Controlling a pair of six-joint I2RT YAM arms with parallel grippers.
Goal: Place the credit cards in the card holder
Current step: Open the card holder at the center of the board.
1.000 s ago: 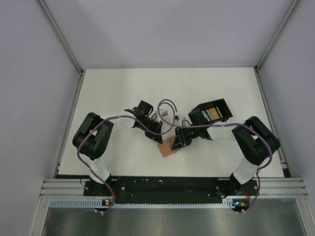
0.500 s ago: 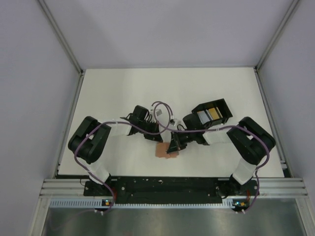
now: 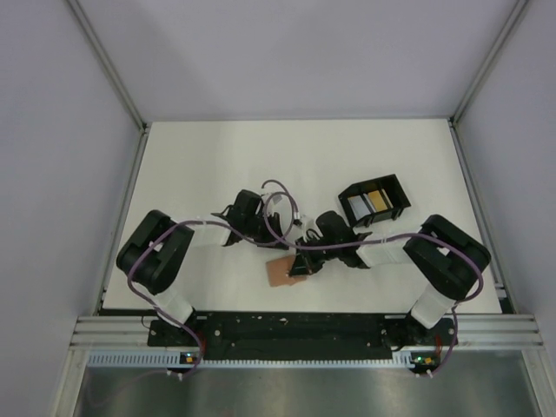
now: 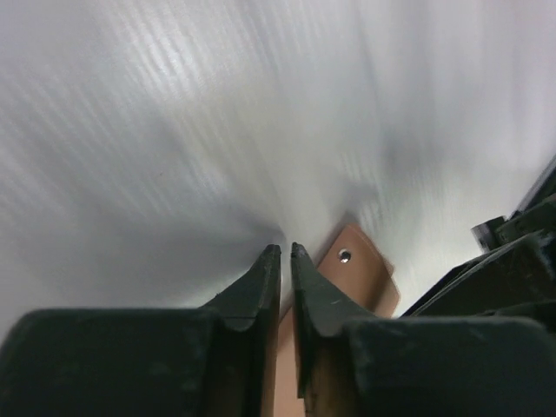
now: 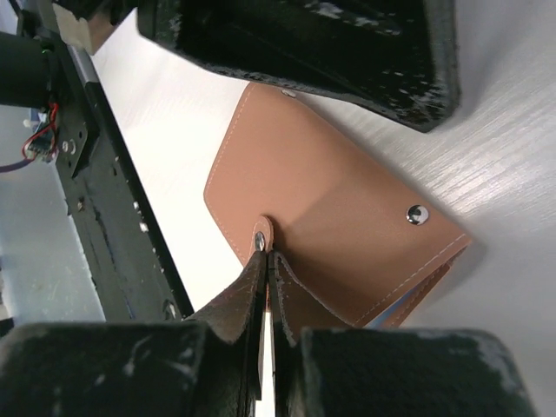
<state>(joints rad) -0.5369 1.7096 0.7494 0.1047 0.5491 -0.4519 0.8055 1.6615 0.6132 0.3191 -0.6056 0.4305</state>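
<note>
Dragged nearer the arm bases than a second ago, the flat tan leather-like card holder (image 3: 280,272) lies on the white table (image 3: 200,165) with only the right gripper on it.
Just behind its back edge, the left gripper (image 4: 285,254) has its jaws almost together, holding nothing; the right gripper (image 5: 265,252) is closed tight on the holder's snap tab. Farther right, the light blue card (image 3: 358,207) and the yellow-orange card (image 3: 376,201) lie in the black square open tray (image 3: 395,186), well apart from the holder.
</note>
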